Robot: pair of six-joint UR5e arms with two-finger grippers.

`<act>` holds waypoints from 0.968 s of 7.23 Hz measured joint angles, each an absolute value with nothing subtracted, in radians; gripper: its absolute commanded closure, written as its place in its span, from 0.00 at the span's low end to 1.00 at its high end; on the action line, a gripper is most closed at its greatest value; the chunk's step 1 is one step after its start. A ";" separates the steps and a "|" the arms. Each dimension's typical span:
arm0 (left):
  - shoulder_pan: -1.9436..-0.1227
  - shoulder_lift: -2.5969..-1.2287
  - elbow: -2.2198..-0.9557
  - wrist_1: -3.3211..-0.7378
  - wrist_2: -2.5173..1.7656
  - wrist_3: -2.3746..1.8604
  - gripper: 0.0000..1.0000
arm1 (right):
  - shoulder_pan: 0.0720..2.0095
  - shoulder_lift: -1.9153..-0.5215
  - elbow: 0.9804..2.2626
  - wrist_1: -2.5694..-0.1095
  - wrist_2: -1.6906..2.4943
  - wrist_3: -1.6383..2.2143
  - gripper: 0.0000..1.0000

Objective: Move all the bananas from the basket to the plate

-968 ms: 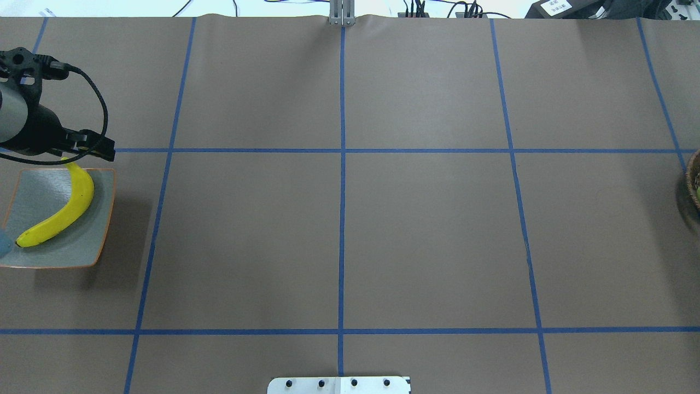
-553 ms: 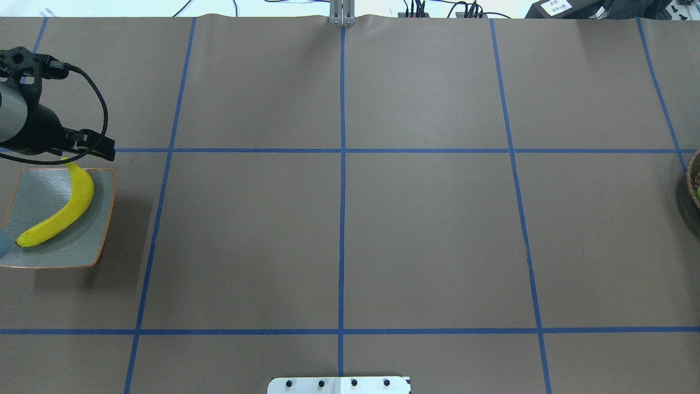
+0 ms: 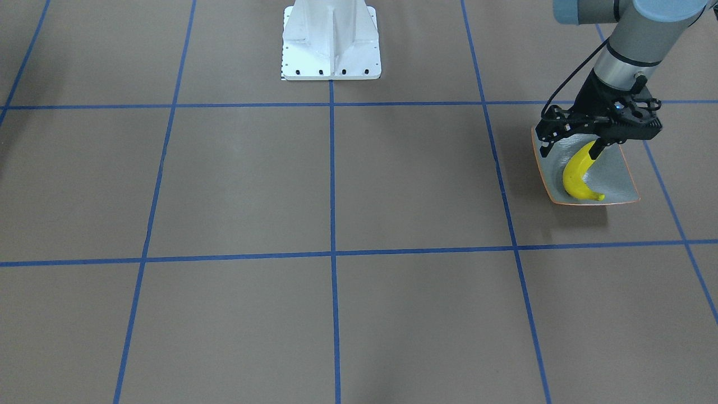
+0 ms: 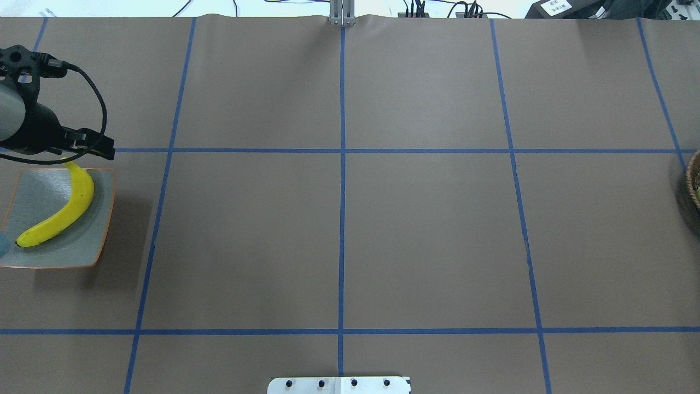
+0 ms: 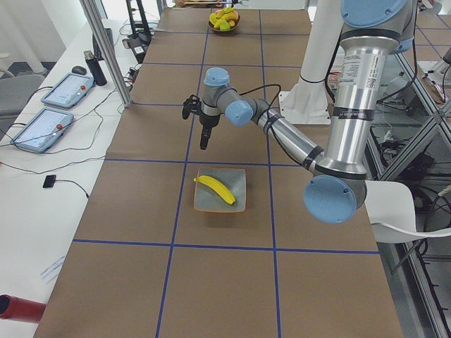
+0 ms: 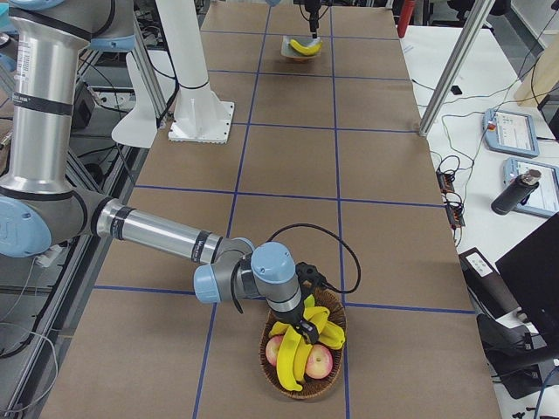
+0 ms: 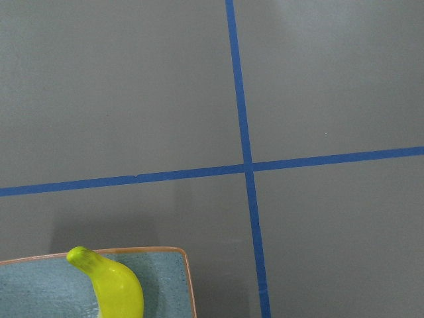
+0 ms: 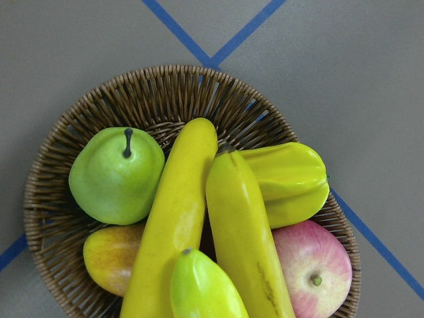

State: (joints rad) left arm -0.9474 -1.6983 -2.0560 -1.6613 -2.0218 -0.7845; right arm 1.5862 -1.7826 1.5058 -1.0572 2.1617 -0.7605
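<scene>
One yellow banana (image 4: pixel 65 213) lies on the square grey-green plate (image 4: pixel 38 189) at the table's left end. My left gripper (image 3: pixel 572 148) hangs open above the plate's (image 3: pixel 617 179) far rim and over the banana's (image 3: pixel 578 177) tip, holding nothing. At the far right end stands the wicker basket (image 8: pixel 165 86), holding three bananas (image 8: pixel 175 218). My right gripper (image 6: pixel 304 330) is above the bananas in the basket (image 6: pixel 336 310). It shows only in the right side view, so I cannot tell if it is open or shut.
A green pear (image 8: pixel 116 175), a starfruit (image 8: pixel 291 179), a pink apple (image 8: pixel 315 265) and an orange-yellow fruit (image 8: pixel 109 255) share the basket. The white robot base (image 3: pixel 331 45) stands at the table's near edge. A metal post rises at the far edge.
My left wrist has stayed still above the plate. The banana on the plate has not moved.
</scene>
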 measured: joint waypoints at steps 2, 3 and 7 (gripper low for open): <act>-0.948 -1.698 -2.058 -1.662 -2.023 -0.784 0.00 | 1.582 -1.788 1.502 -1.056 2.158 -0.777 0.23; -0.948 -1.698 -2.059 -1.662 -2.023 -0.784 0.00 | 1.575 -1.788 1.492 -1.056 2.145 -0.779 0.23; -0.948 -1.698 -2.058 -1.661 -2.023 -0.784 0.00 | 1.543 -1.784 1.464 -1.056 2.110 -0.774 0.30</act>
State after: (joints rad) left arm -0.9480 -1.6981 -2.0584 -1.6614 -2.0233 -0.7839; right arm 1.5433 -1.7844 1.4639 -1.0556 2.1100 -0.7745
